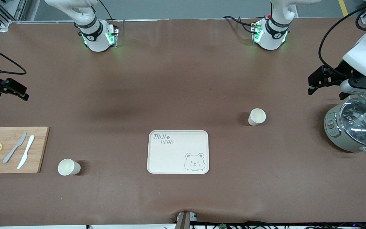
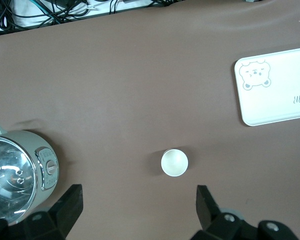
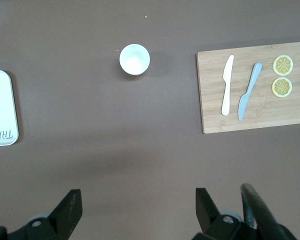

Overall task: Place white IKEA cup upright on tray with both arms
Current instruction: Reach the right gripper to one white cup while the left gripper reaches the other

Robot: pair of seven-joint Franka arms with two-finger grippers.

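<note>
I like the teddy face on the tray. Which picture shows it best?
The front view: the whole tray and bear face show upright. The left wrist view shows the bear upside down on a cut-off tray; the right wrist view shows only the tray's edge, no bear.

We see our two white arms [image 1: 91, 28] with black joint bands, green-lit bases, black cables [image 1: 329, 35] and black grippers [image 1: 324, 79].

Even, bright light is falling from above me, and all three views are staying sharp. Soft shadows are lying on the brown table [image 1: 183, 95] under my arms. Glare is shining on the glass lid [image 1: 362, 122], and green lamps are glowing at my bases [image 1: 98, 38].
</note>
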